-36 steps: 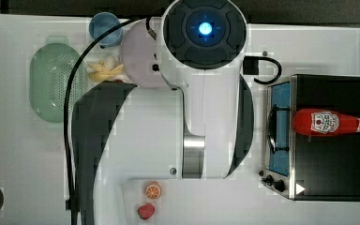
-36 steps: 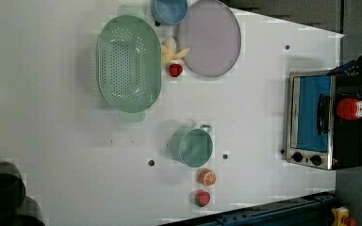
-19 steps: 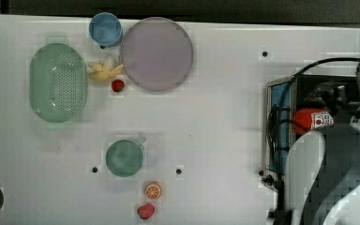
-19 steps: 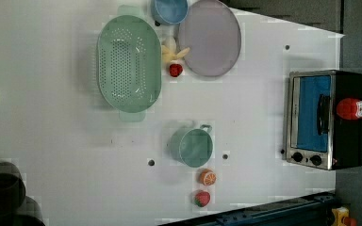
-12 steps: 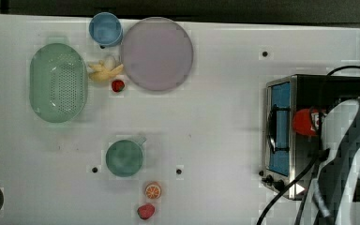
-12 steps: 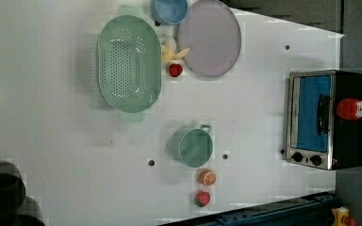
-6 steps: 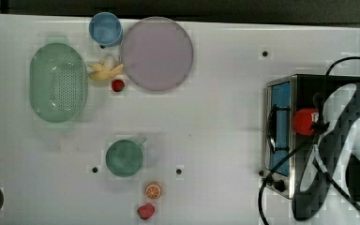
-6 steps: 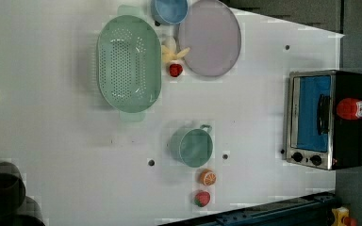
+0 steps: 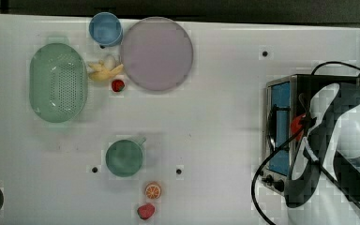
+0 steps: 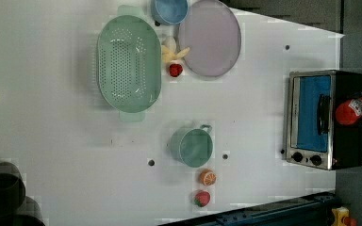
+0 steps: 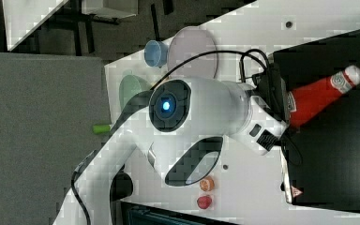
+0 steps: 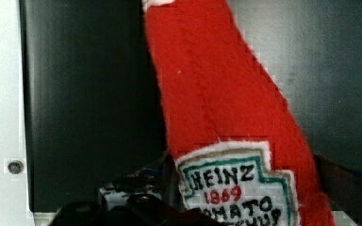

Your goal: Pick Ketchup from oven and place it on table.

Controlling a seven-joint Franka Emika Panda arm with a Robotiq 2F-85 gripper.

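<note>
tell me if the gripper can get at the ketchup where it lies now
Probably yes: the ketchup lies on top of the oven, nothing covers it, and the open gripper already sits at its base.

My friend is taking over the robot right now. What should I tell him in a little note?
Gripper: open, fingers either side of the ketchup's lower body, nothing held yet.
Ketchup: lying on its side on top of the oven, cap pointing away from the oven door.
Oven door is shut.
Table: lots of bare white space in front of the oven.
Done: the arm has reached the ketchup.
Left: close the fingers, lift the ketchup, set it on the table, let go.
</note>
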